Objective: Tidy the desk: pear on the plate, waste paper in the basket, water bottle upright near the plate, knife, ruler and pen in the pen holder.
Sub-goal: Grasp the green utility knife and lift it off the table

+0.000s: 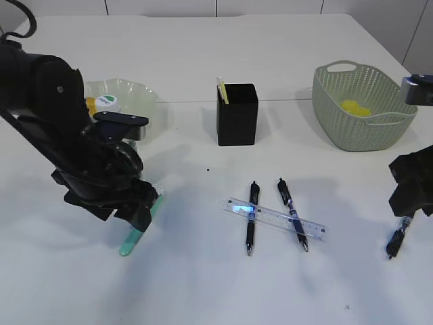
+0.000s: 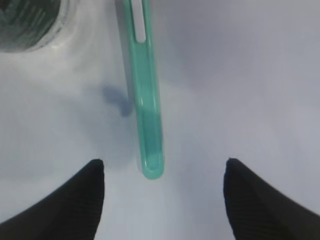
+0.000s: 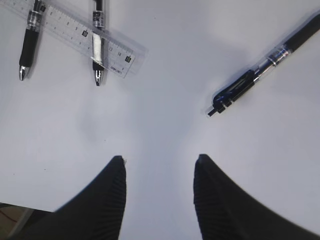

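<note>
White desk; left tool [image 2: 162, 200] apart over green knife [image 2: 147, 100]; right tool [image 3: 159, 195] apart near pen [image 3: 260, 70].

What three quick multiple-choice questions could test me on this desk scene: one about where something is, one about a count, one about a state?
1. Where does the clear ruler lie?
A. Inside the basket
B. Across two pens on the table
C. On the plate

2. How many pens lie on the table?
A. One
B. Two
C. Three

3. How does the left gripper stand?
A. Open, with the green knife lying ahead of its jaws
C. Shut on a pen
B. Shut on the ruler

Answers:
1 B, the ruler rests across the left pen and the middle pen in front of the black pen holder.
2 C, those two plus a third pen at the far right, below the right arm.
3 A, the left wrist view shows both fingers apart and the knife flat on the table, ungripped.
</note>
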Robot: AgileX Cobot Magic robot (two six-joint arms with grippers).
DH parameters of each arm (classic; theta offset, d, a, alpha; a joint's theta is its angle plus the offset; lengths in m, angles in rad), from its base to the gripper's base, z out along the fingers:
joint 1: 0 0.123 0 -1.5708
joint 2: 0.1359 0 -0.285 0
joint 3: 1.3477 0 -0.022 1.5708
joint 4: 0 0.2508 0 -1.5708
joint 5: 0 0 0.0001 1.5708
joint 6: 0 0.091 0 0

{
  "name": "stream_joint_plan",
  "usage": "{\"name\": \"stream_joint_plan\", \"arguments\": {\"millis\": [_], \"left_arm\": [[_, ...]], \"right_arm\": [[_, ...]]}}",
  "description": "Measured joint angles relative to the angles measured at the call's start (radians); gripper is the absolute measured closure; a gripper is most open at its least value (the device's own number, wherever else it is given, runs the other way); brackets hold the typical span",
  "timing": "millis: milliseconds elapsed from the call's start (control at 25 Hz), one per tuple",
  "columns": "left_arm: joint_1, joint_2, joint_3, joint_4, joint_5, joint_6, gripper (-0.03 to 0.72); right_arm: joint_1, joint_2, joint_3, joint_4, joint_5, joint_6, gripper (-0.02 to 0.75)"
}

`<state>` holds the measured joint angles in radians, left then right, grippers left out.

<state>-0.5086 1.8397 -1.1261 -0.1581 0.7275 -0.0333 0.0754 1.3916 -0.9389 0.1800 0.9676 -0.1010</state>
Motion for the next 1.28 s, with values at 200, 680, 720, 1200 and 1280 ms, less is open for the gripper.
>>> {"name": "stream_joint_plan", "arguments": {"millis": [200, 680, 720, 1200, 1280], "left_arm": [[-0.004, 0.050, 0.000, 0.015, -0.014, -0.029, 0.162], [-0.050, 0.088, 0.000, 0.146, -0.035, -0.163, 0.165], [-0.050, 0.088, 0.000, 0.140, -0.037, -0.163, 0.165], [-0.050, 0.139, 0.000, 0.114, -0.057, -0.174, 0.167], [-0.050, 0.139, 0.000, 0.112, -0.059, -0.174, 0.168]], "right_arm": [[0.000, 0.000, 0.000, 0.000, -0.002, 0.000, 0.400], [0.000, 0.000, 0.000, 0.000, -0.009, 0.000, 0.400], [0.000, 0.000, 0.000, 0.000, -0.009, 0.000, 0.400], [0.000, 0.000, 0.000, 0.000, -0.013, 0.000, 0.400], [0.000, 0.000, 0.000, 0.000, -0.013, 0.000, 0.400]]}}
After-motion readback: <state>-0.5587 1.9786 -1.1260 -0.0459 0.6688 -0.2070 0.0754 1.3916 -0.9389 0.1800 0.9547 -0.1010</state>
